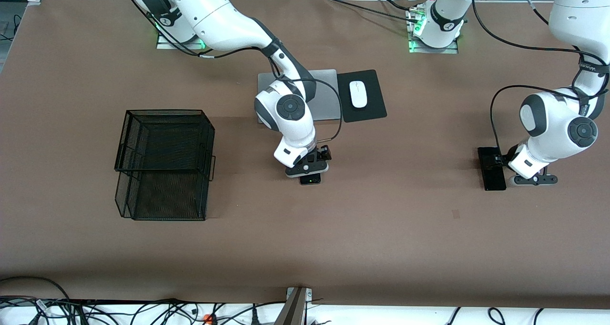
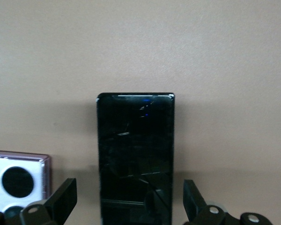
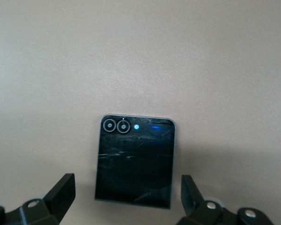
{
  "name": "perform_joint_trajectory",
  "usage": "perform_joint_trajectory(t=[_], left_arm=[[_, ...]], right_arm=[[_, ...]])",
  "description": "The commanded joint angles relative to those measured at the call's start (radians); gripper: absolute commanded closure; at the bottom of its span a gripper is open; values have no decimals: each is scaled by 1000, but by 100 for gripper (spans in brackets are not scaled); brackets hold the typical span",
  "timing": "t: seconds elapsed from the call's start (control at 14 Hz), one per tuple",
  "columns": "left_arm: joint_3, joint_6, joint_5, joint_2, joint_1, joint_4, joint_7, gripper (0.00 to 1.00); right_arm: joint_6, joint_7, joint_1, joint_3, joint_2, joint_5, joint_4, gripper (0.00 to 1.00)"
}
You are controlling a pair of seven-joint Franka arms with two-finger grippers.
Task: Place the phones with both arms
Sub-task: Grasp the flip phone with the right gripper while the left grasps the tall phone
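- The small black flip phone [image 3: 134,161] lies flat on the brown table [image 1: 381,229], near the middle of it, nearer to the front camera than the silver laptop [image 1: 324,94]. In the right wrist view it sits between the two spread fingers [image 3: 61,192] of the right gripper [image 1: 309,168], with a gap on each side and no contact showing; its two round lenses and a small blue light face up.
- The right gripper is open and low over that phone; in the front view only one edge of the phone [image 1: 310,180] shows below the gripper.
- The right arm [image 1: 228,20] comes from its base at the top of the front view, crosses over the laptop and bends down at the wrist so the gripper points at the table.
- The long slim black phone [image 2: 135,157] lies flat toward the left arm's end of the table [image 1: 492,168]. In the left wrist view it runs between the parted fingers [image 2: 63,199] of the left gripper [image 1: 512,167], with table showing on both sides of it; its glass shows reflections.
- The left gripper is open and low over the end of that slab; the left arm [image 1: 576,34] drops steeply from above and folds at the wrist.
- The pale lilac phone [image 2: 18,180] with a black circle lies just beside the slab, apart from it, partly hidden by a finger.
- A white mouse [image 1: 358,94] rests on a black pad [image 1: 371,108] beside the laptop.
- A black wire basket [image 1: 164,165] stands toward the right arm's end of the table.
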Motion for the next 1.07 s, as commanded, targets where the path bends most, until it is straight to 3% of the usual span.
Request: perform_joint_trajectory(t=[0.0, 1.0], left_arm=[[-11, 35, -28, 5, 10, -17, 15, 0], [-11, 114, -28, 45, 10, -42, 15, 0]], right_arm=[[8, 5, 10, -10, 32, -46, 31, 0], [37, 13, 24, -11, 59, -69, 30, 0]])
